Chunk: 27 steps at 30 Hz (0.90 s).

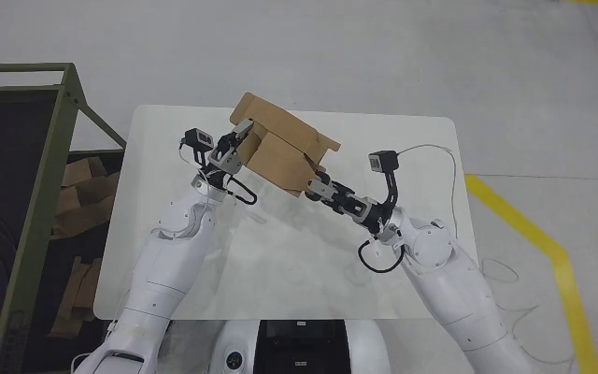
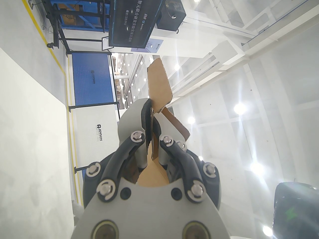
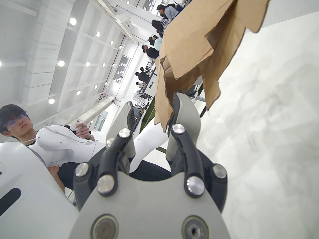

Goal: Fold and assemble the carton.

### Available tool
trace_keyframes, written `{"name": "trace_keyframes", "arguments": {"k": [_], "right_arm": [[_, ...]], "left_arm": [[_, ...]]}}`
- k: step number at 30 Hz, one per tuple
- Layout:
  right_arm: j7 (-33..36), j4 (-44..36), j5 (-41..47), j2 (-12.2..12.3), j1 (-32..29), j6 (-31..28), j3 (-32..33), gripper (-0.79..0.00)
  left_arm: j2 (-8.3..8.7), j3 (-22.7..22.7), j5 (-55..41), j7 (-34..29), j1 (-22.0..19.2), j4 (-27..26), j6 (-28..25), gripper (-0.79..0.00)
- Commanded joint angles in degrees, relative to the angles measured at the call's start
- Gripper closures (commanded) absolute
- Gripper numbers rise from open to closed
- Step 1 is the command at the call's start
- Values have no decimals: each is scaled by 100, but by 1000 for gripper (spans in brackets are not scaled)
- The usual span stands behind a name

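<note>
Both arms are sitting extended over the table, forearms angling in toward each other, wrists tipping upward.

The left pincer (image 2: 151, 115) is clamping tight on a flap of the carton (image 1: 280, 150), and the brown flap is running up past its fingertips. The right pincer (image 3: 152, 104) is standing apart. One finger (image 3: 183, 110) is lying against a ragged carton edge, the other sitting well clear of it.

The carton is hanging between the two pincers, partly opened with its flaps splaying, above the white table (image 1: 280, 280).

Outside the left pincer's arm, a green-framed rack (image 1: 37, 68) is holding cardboard scraps (image 1: 84, 201). A yellow floor line (image 1: 533, 234) is running outside the right arm. Beyond the left pincer a dark screen (image 2: 134, 11) is hanging under bright ceiling lights.
</note>
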Motion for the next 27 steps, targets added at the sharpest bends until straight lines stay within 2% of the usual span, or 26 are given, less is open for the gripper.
{"name": "trace_keyframes", "arguments": {"k": [1, 5, 19, 27], "right_arm": [[8, 6, 8, -1, 10, 17, -4, -219], [30, 10, 14, -1, 25, 42, -7, -194], [96, 24, 46, -2, 82, 91, -16, -34], [112, 29, 89, 9, 90, 94, 55, 0]], "left_arm": [[-5, 3, -2, -14, 0, -2, -9, 0], [-12, 3, 17, -15, 9, -4, -19, 0], [-28, -46, 94, 5, 70, -65, -40, 0], [-37, -66, 102, -26, 78, -70, -42, 0]]}}
